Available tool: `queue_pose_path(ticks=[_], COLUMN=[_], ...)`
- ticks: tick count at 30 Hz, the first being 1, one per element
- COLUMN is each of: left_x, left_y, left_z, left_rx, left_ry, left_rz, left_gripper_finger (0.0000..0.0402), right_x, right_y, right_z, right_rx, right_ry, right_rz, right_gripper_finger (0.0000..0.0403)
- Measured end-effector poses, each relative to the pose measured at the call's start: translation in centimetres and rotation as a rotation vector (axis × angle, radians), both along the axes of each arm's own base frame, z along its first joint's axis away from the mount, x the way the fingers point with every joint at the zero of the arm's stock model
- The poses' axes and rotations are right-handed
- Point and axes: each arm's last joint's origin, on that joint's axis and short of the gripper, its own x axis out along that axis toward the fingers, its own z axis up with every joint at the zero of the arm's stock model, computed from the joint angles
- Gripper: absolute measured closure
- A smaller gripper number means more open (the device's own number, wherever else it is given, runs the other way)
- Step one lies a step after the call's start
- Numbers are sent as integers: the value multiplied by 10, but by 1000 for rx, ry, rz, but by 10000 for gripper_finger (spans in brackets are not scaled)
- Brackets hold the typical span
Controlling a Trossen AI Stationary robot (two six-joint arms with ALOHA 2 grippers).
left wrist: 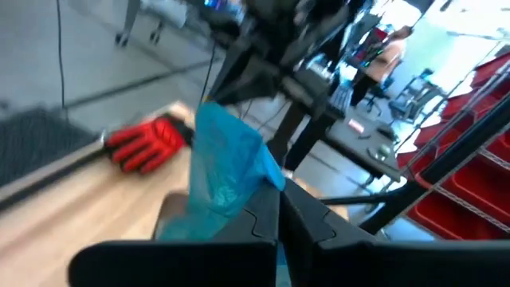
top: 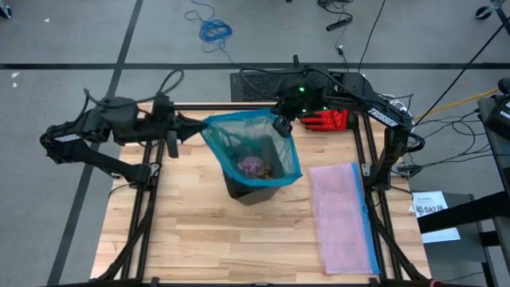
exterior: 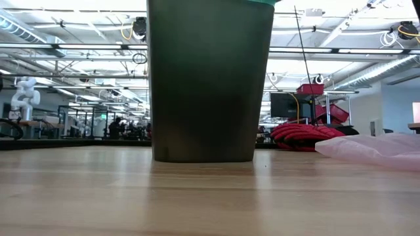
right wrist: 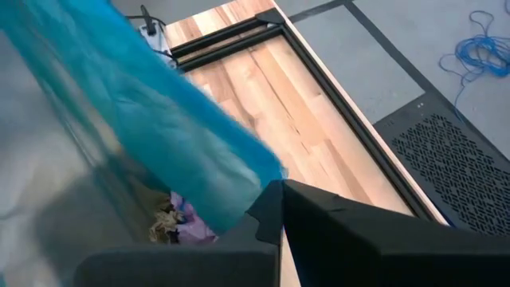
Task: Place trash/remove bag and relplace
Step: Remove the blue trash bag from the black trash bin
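Note:
The teal bag (top: 251, 147) lines the dark bin (top: 253, 187) at the table's middle, its mouth pulled up above the bin's rim. The trash lies inside it: a purple crumple (top: 253, 165) and brown wads (right wrist: 163, 227). My left gripper (top: 205, 127) is shut on the bag's left rim. My right gripper (top: 280, 125) is shut on its far right rim. The low view shows only the bin's wall (exterior: 203, 78) standing on the table, with a strip of teal (exterior: 262, 2) at the top. My left gripper pinches the bag's left rim (left wrist: 239, 199) between its two fingers, coming nearly level from the table's left. The plastic is gathered into a bunch of several layers and rises clear above the bin. My right gripper pinches the bag's far right rim (right wrist: 243, 203) between its two fingers, slanting down from the table's far right. The plastic runs taut from the fingers down into the bin.
A pale pink bag (top: 343, 215) with a blue edge lies flat on the table's right side. A red-and-black glove (top: 327, 119) rests at the far right edge. Bare wood lies in front of the bin and to its left.

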Motion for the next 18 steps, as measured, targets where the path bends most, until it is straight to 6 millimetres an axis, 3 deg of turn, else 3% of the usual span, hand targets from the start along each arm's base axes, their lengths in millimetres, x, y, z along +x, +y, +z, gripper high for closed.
queue_pose_path(ticks=[18], left_x=[0], left_y=[1], left_z=[0], left_rx=[33], left_ry=[7], left_rz=[19], left_gripper_finger=[289], right_x=[0], right_y=[1], right_z=[0], right_rx=[15], right_ry=[1], right_rz=[31], right_gripper_finger=[403])
